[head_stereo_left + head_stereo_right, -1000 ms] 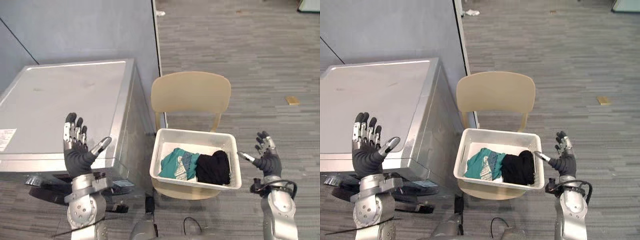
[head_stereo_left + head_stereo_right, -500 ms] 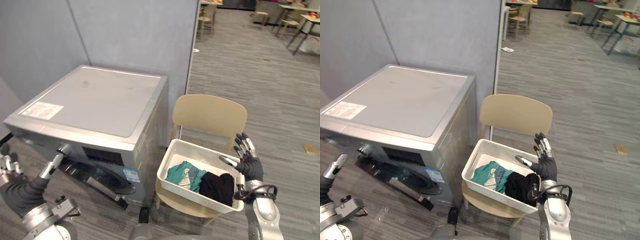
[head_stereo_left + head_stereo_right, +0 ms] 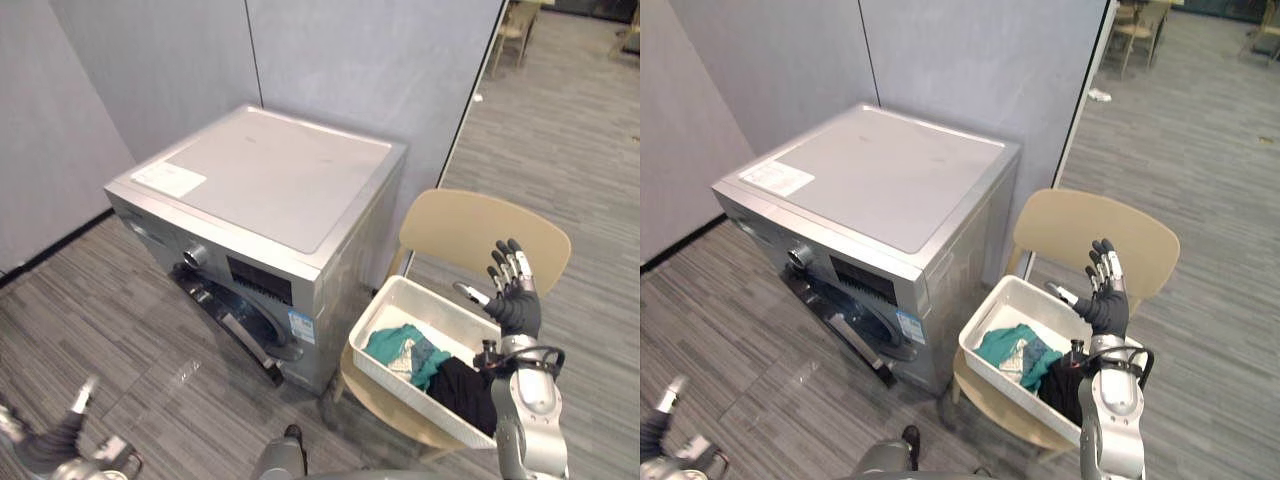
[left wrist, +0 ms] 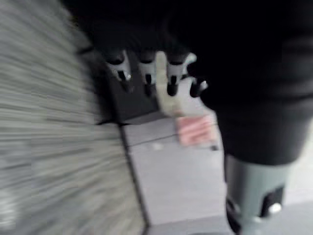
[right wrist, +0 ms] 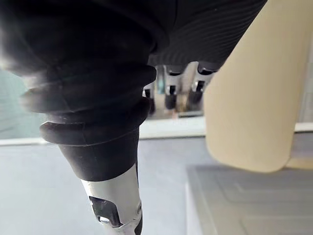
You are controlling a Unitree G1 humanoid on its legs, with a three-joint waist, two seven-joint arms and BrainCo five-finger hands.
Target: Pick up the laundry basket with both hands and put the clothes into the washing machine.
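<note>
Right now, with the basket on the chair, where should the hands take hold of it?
Probably the lipped rim at its two short ends, one hand from each side: the basket sits level on the chair, long side facing the robot. The open right hand hovers by one end.

Your robot's two hands
You see dark ribbed covers and silver, dark-tipped fingers [image 3: 521, 266] on the right hand [image 3: 513, 303] and left hand [image 4: 161, 78]; the right arm [image 3: 530, 425] is silver-grey.

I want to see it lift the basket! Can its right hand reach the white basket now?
Probably yes. The right hand hovers open just above the rim of the basket, which sits on the chair. Nothing stands between them, and the clothes lie low inside.
</note>
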